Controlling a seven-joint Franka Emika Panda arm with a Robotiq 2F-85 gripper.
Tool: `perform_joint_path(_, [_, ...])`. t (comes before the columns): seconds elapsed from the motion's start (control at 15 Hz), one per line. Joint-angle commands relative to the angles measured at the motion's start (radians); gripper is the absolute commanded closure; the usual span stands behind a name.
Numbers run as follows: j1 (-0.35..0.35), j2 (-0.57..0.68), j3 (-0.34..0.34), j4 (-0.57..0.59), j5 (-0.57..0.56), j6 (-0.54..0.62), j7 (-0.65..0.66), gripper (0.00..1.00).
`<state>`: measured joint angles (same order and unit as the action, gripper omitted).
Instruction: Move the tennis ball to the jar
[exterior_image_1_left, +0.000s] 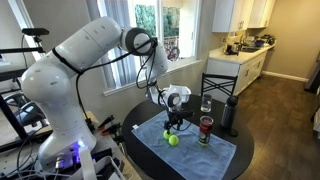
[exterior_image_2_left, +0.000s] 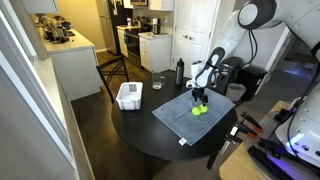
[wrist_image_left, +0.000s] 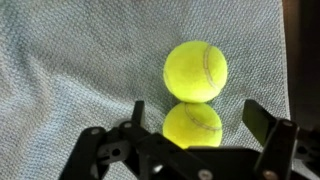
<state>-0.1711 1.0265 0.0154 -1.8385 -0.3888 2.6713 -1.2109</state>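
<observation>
blue towel on round table, tennis balls, kitchen

- The yellow-green felt tennis ball has a fuzzy, matt nap; a second yellow-green felt ball looks the same.
- The pale blue-grey cloth mat is coarsely woven and matt.
- The black gripper looks dull; metal or plastic, I cannot tell.
- The white robot arm has a smooth, glossy shell.
- The round dark table shows a smooth, faint sheen.
- The clear glass jar is shiny.
</observation>
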Motion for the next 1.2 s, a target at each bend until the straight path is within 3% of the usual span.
perform_joint_path(0.0, [-0.029, 0.027, 0.012, -0.013, 0.036, 0.046, 0.004, 0.00])
perform_joint_path(0.47, [-0.067, 0.043, 0.080, -0.033, 0.064, 0.083, -0.028, 0.00])
perform_joint_path(1.0, [-0.062, 0.065, 0.078, -0.026, 0.065, 0.065, -0.017, 0.00])
perform_joint_path(1.07, [-0.068, 0.064, 0.081, -0.027, 0.063, 0.064, -0.026, 0.25])
perform_joint_path(1.13, [-0.070, 0.063, 0.082, -0.028, 0.062, 0.065, -0.029, 0.26])
